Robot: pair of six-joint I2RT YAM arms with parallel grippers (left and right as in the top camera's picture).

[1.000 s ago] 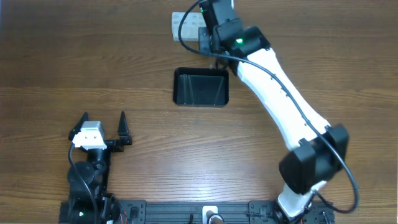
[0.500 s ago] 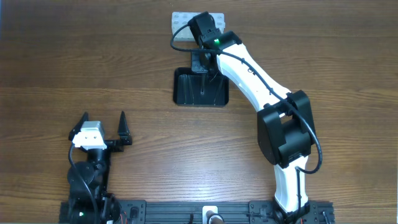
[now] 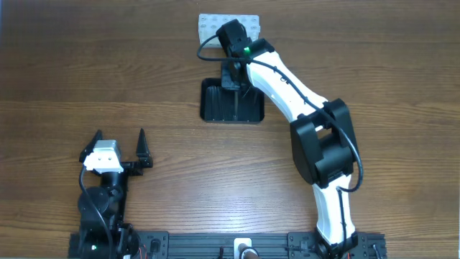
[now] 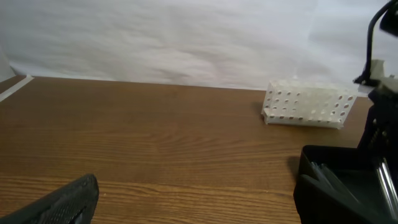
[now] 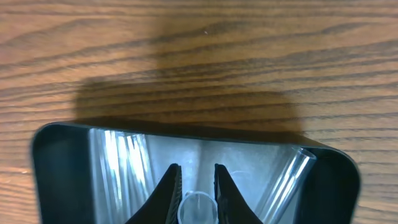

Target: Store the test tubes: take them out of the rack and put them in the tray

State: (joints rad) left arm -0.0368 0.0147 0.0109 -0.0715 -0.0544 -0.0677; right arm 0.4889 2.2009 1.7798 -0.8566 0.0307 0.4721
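The black tray lies at the table's far middle, with the white rack just beyond it. My right gripper hangs over the tray, shut on a clear test tube that stands between its fingers in the right wrist view, where the gripper points into the tray. Clear tubes lie along one inner side of the tray and another tube lies along the other. My left gripper rests open near the front left, far from the tray. No tubes stand out of the rack.
Bare wooden table surrounds the tray and the rack. The right arm's white links stretch across the right side of the table toward the tray. In the left wrist view, the tray and the right arm stand beside the rack.
The right arm has swung from the rack back over the tray and come down into it, carrying the test tube. The left arm has not moved.
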